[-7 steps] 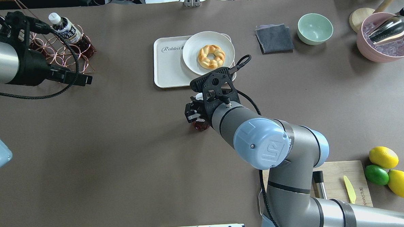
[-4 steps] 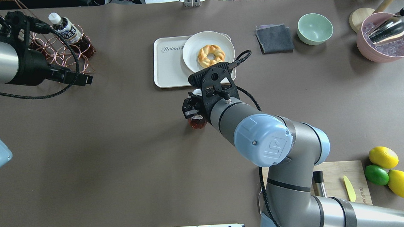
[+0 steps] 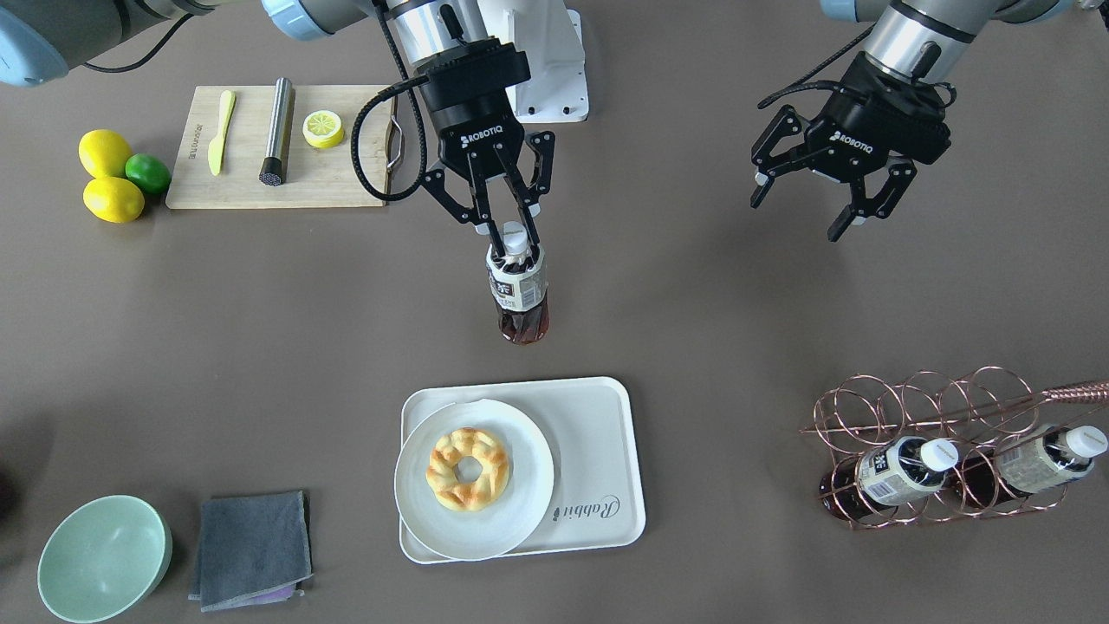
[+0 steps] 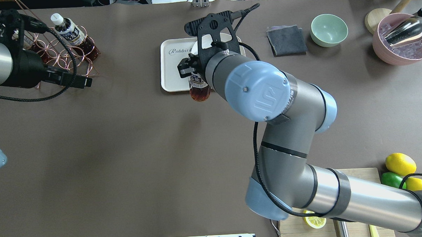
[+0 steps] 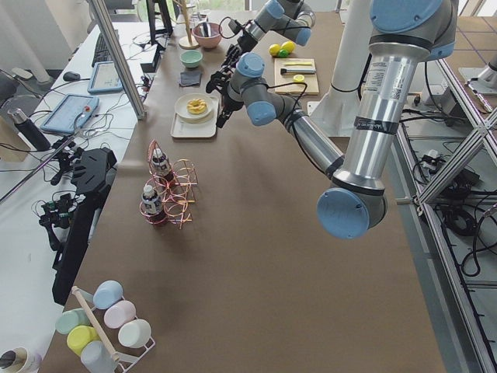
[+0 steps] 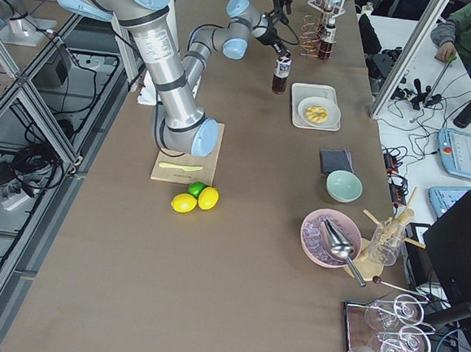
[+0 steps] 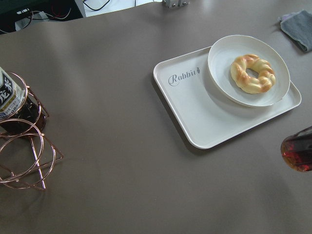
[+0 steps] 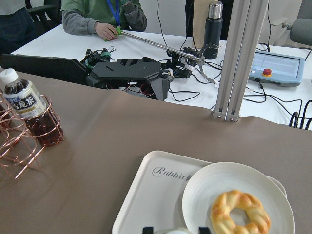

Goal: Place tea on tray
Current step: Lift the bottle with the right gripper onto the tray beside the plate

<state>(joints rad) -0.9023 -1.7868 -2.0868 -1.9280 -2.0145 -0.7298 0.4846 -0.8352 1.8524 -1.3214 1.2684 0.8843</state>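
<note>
Counter (image 3: 260,347), front-facing view. The tray (image 3: 598,451), lower centre of the frame, carries a plate (image 3: 520,520) on its left half; its lettered right half is bare. The tea (image 3: 518,290), at frame centre, hangs upright just beyond the tray's upper edge, apparently lifted clear of the counter and not yet over the tray. By my judgement the pick-up is done; the carry across the rim, the set-down and the release are left. My right tool (image 3: 513,243) is clamped on the tea's neck just below the white cap, the body hanging beneath it. My left tool (image 3: 797,217), upper right, is spread wide and holds nothing.
</note>
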